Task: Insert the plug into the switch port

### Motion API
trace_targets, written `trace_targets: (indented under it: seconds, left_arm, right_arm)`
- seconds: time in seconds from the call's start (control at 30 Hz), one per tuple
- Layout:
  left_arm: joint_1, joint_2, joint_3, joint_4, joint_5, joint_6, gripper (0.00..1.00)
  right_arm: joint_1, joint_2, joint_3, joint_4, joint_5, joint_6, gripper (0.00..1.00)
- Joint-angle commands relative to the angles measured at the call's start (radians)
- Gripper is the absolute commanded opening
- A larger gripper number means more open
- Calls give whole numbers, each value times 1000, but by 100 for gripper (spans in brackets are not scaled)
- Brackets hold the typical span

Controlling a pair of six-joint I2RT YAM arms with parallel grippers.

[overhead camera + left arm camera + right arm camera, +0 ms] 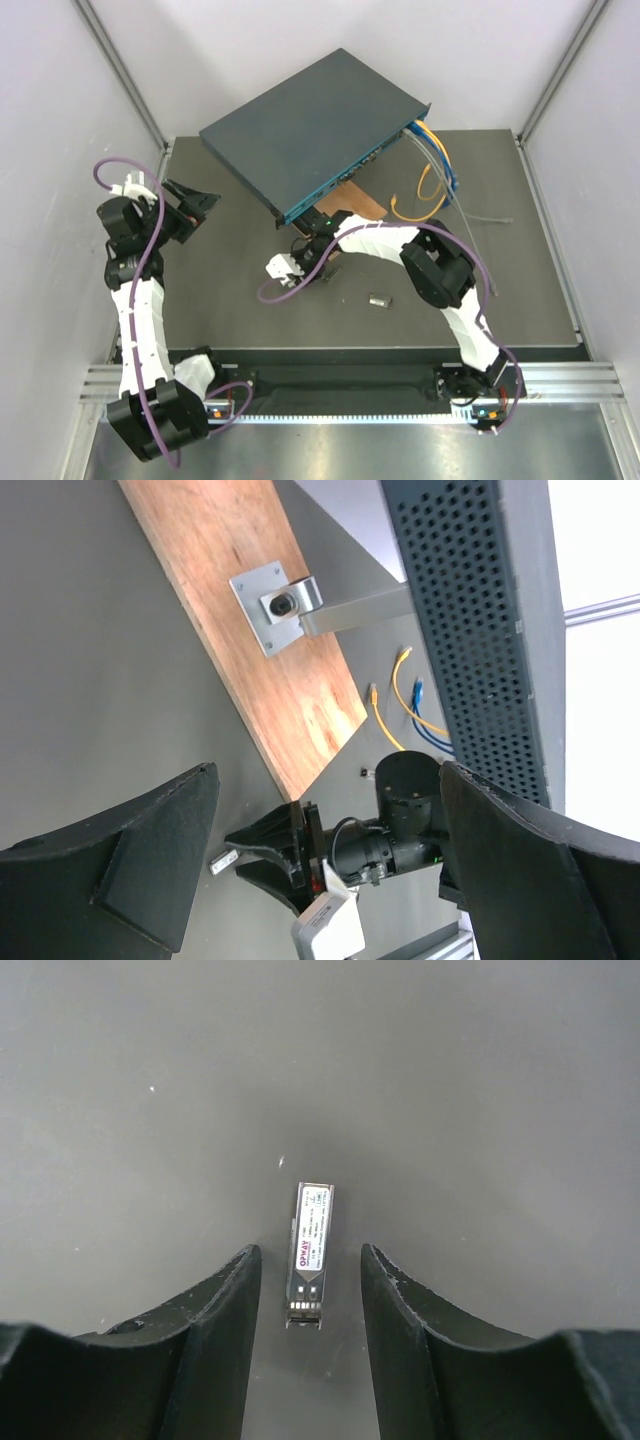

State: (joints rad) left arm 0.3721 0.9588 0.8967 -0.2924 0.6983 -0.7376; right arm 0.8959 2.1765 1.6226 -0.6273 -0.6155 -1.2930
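The switch (300,130) is a flat dark blue-grey box at the back, raised at an angle, its teal front face (330,190) turned toward the near right. Its perforated side shows in the left wrist view (470,610). The plug (308,1250), a small silver module with a white label, lies flat on the dark mat. My right gripper (309,1252) is open, pointing down, with a finger on each side of the plug and not touching it. The left wrist view shows the plug (222,858) at the right gripper's fingertips (262,852). My left gripper (195,200) is open and empty at the left.
A thin wooden board (355,200) with a metal bracket (275,605) lies under the switch. Yellow and blue cables (435,160) trail from the switch's right end. A second small metal piece (378,299) lies on the mat near the front.
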Motion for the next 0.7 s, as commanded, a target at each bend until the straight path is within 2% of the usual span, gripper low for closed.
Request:
trace_targets:
  seconds: [0.0,0.27,0.57,0.67]
  left_arm:
    - [10,3,61,18,1,26,96]
    - [13,11,71,13,15,26,96]
    - [16,9,70,24,23,26,96]
    - [14,5,71,39,26,21,96]
  right_arm:
    - [23,45,45,-133,40,-37,45]
    - [31,123,134,-310,99,-61,39]
    - [38,106,73,-325,149,-66,24]
    - [41,80,39,-305,158,-57,9]
